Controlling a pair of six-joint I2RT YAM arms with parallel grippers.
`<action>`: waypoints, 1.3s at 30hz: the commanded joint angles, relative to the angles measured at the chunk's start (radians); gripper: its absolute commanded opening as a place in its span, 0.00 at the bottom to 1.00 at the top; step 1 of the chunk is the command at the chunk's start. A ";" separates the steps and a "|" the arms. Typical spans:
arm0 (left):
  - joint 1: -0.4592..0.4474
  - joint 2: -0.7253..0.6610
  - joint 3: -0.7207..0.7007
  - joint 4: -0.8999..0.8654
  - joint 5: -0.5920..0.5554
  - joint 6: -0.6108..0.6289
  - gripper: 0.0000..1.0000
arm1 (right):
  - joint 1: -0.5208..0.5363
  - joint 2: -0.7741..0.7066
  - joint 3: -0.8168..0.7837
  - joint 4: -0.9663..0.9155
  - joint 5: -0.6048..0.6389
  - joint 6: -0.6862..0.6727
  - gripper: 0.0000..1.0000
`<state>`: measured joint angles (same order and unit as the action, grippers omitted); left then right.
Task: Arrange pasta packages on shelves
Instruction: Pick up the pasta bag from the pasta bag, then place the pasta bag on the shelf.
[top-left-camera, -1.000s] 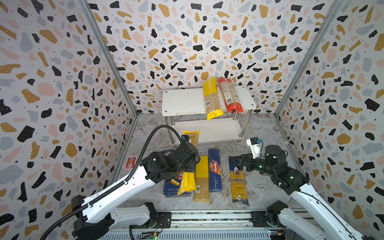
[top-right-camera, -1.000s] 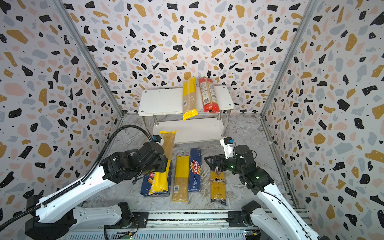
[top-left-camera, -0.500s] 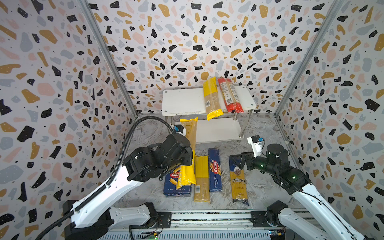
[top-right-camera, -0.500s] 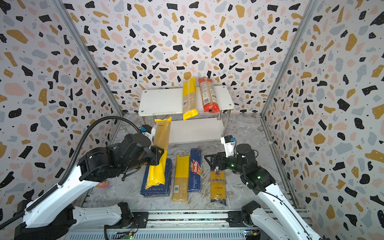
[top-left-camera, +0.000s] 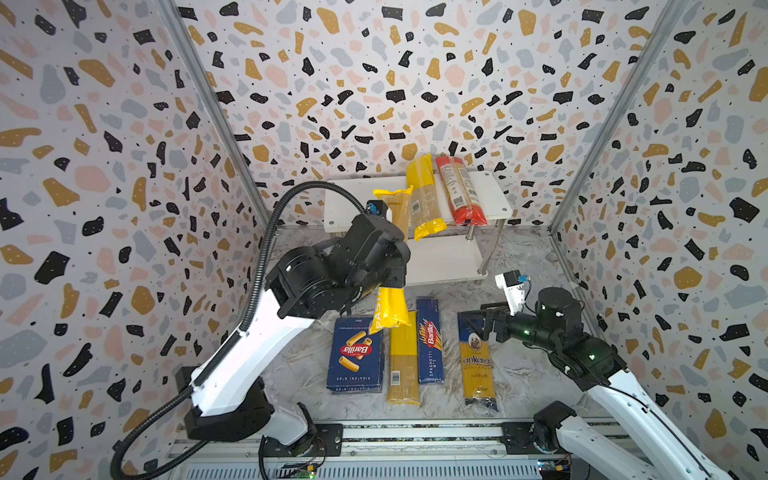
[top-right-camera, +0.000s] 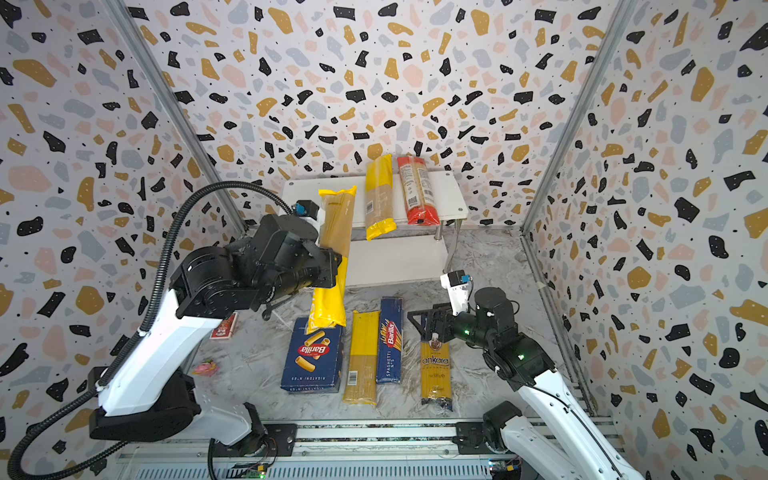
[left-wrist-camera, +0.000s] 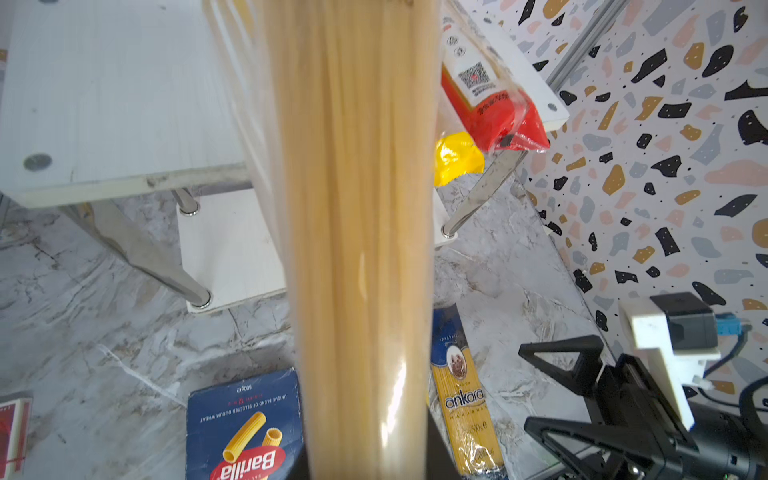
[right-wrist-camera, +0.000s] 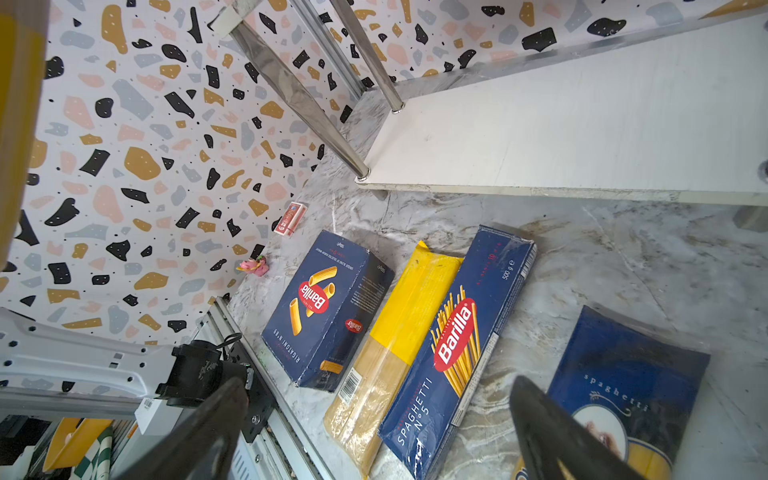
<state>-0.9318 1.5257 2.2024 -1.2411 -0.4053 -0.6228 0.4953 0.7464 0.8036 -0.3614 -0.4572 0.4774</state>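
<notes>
My left gripper (top-left-camera: 386, 270) is shut on a long yellow spaghetti bag (top-left-camera: 394, 216), held off the table in front of the shelves (top-left-camera: 353, 203); the bag (left-wrist-camera: 361, 208) fills the left wrist view. On the top board lie a yellow bag (top-left-camera: 422, 195) and a red-orange bag (top-left-camera: 459, 191). The table holds a wide Barilla box (top-left-camera: 355, 353), a yellow bag (top-left-camera: 403, 365), a narrow Barilla box (top-left-camera: 430, 340) and the ankara bag (top-left-camera: 478, 361). My right gripper (top-left-camera: 490, 324) hovers open over the ankara bag's far end, nothing between its fingers (right-wrist-camera: 208, 432).
A small red card-sized pack (top-right-camera: 224, 326) and a tiny pink object (top-right-camera: 205, 368) lie at the left of the table. Patterned walls close in on three sides. A metal rail (top-left-camera: 374, 432) runs along the front edge. The lower shelf board (top-left-camera: 440, 262) is bare.
My left arm has lifted the yellow bag off the table and carried it up and back toward the shelves. The right arm has barely moved.
</notes>
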 joint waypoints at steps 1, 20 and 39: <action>0.086 0.025 0.117 0.055 -0.003 0.066 0.00 | 0.004 -0.007 0.057 -0.013 -0.015 -0.025 0.99; 0.470 0.199 0.228 0.367 0.447 0.068 0.01 | 0.003 0.006 0.048 -0.032 0.019 -0.043 0.99; 0.600 0.356 0.201 0.718 0.765 -0.036 0.02 | 0.004 0.003 -0.074 0.032 0.024 0.015 0.99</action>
<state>-0.3412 1.8946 2.3699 -0.7620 0.2687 -0.6285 0.4957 0.7475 0.7364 -0.3561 -0.4461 0.4805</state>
